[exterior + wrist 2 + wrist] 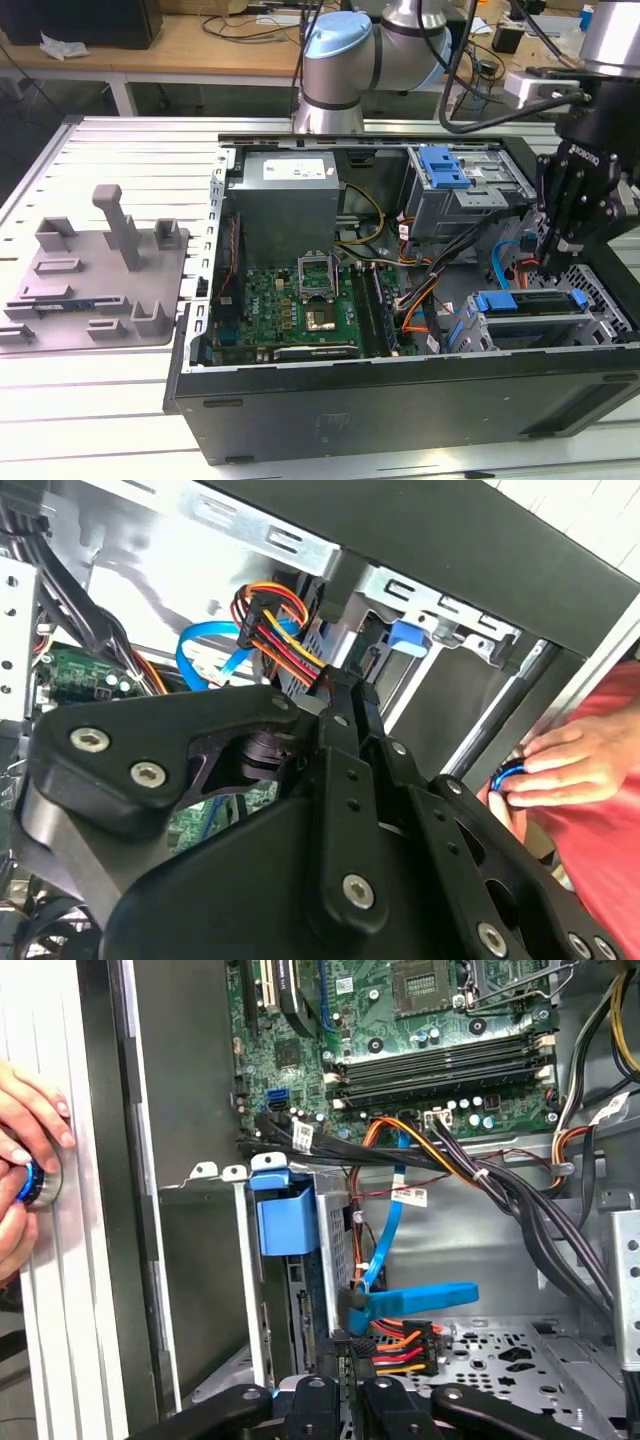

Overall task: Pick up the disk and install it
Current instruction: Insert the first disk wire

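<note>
Blue-framed and silver, the disk (285, 1225) sits slotted into the drive cage (610, 310) at a corner of the open case (400, 400), with the blue end of its carrier showing at the cage mouth. The claw (553, 262) hangs just above that cage. It is clenched, tips drawn together with something thin most likely between them. Whether it touches the disk I cannot tell.

Close beside the disk, a blue cable (385, 1230) drops to a black plug, and a bunch of orange, red and yellow wires (400, 1345) ends next to it. Black cables (520, 1200) cross between the cage and the motherboard (430, 1050), crowding the space around the claw.

Elsewhere in the case are a grey power supply (290, 195) and an upper bay holding a second blue carrier (443, 167).

Outside the case wall, a hand (25, 1150) grips a small blue round knob (30, 1182).

The case lies on a slatted metal counter (100, 160). Well apart from it, toward the exterior view's left, rests a grey fixture plate (90, 290) with upright posts.
</note>
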### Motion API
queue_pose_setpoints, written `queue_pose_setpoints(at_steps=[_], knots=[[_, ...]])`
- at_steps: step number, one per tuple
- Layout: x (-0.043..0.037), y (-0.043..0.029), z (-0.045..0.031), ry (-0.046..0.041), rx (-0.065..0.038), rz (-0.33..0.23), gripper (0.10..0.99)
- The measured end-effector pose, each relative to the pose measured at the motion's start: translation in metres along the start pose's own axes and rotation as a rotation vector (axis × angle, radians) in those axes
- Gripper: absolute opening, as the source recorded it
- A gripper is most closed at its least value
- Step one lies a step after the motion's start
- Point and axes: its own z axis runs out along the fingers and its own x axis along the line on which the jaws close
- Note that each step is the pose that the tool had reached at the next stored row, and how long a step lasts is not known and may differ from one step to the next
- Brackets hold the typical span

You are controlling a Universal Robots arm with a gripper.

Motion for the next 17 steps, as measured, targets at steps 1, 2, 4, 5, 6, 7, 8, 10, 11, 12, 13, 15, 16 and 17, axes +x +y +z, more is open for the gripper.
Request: queue_pose_setpoints(at_steps=[1,2,4,5,6,7,8,10,11,12,13,15,16,17], knots=[[0.0041,-0.0003,0.001,-0.0105,-0.001,0.0,0.161],[0.0068,-0.0006,0.0015,-0.0183,-0.002,0.0,0.161],[0.0112,-0.001,0.0021,-0.0342,-0.003,0.0,0.161],[0.0129,-0.0012,0.0023,-0.0416,-0.004,0.0,0.161],[0.0139,-0.0013,0.0018,-0.0499,-0.004,0.0,0.161],[0.0146,-0.0014,0.0013,-0.0552,-0.005,-0.001,0.161],[0.0155,-0.0014,0.0007,-0.0664,-0.005,-0.004,0.161],[0.0168,-0.0015,0.0,-0.0801,-0.005,-0.007,0.161],[0.0177,-0.0016,0.0,-0.0857,-0.006,-0.008,0.161],[0.0193,-0.0017,0.0002,-0.0889,-0.006,-0.008,0.161],[0.0225,-0.002,0.0007,-0.0916,-0.006,-0.008,0.161],[0.0266,-0.0024,0.0014,-0.0953,-0.006,-0.008,0.161],[0.0295,-0.0026,0.002,-0.0994,-0.007,-0.008,0.161],[0.031,-0.0028,0.0024,-0.1035,-0.007,-0.008,0.161]])
